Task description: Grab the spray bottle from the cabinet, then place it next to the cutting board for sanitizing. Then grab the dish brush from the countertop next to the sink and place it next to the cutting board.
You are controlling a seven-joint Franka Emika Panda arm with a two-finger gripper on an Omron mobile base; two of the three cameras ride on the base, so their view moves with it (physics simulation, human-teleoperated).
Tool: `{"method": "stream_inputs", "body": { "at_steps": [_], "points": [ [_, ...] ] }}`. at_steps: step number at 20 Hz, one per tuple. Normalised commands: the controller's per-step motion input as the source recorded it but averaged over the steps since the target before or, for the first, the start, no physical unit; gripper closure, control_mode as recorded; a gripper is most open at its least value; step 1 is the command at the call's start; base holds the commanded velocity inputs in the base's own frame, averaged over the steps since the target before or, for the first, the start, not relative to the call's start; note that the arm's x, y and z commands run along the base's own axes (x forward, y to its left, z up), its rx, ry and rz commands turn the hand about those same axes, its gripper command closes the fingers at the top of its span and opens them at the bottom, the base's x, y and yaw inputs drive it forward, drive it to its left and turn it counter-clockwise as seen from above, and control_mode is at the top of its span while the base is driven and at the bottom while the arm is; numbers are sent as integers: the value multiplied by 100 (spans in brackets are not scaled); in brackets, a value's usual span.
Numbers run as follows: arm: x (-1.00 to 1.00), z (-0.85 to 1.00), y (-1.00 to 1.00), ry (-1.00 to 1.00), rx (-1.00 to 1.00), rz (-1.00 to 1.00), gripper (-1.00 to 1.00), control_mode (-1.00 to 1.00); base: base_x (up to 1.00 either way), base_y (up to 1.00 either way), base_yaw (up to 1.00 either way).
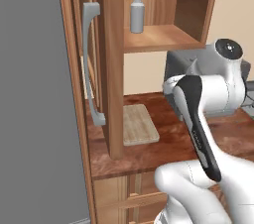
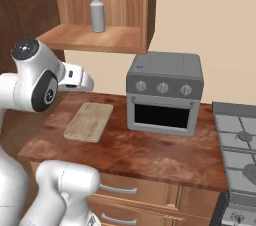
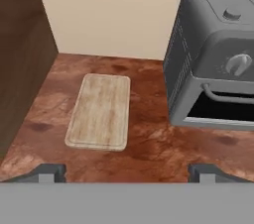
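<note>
1. Spray bottle (image 1: 137,11) stands upright on the open shelf of the cabinet (image 1: 113,64), near the shelf's left side in the left base view; in the right base view it (image 2: 97,11) sits toward the middle of the shelf, its blue nozzle at the top.
2. Cabinet door with its long curved grey handle (image 1: 91,62) is swung open at the left of the left base view, its edge standing between that camera and part of the counter.
3. Cutting board (image 3: 99,111) lies flat on the reddish countertop (image 3: 149,143), below the shelf, with bare counter all round it.
4. Grey toaster oven (image 2: 164,92) stands to the right of the board, apart from it, against the beige wall; three knobs run above its dark window.
5. Stove top (image 2: 239,145) with burners adjoins the counter at the far right of the right base view.
6. Gripper (image 3: 128,172) hangs above the counter's front edge, looking down at the board; its two dark fingertips (image 3: 48,172) stand wide apart with nothing between them.
7. Robot's white arm folds across the front of the counter, hiding part of the toaster oven in the left base view.
</note>
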Motion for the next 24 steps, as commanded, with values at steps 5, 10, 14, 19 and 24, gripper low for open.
{"method": "stream_inputs", "body": {
  "at_steps": [5,10,14,19,24],
  "points": [
    [-73,76,0,-53,0,0,-100,-100,0,0,0],
    [-50,85,0,-43,4,0,-100,-100,0,0,0],
    [-31,87,0,-46,6,1,-100,-100,0,0,0],
    [-18,81,0,-47,5,4,-100,-100,0,0,0],
    [-5,73,0,-36,0,2,-100,-100,0,0,0]
  ]
}}
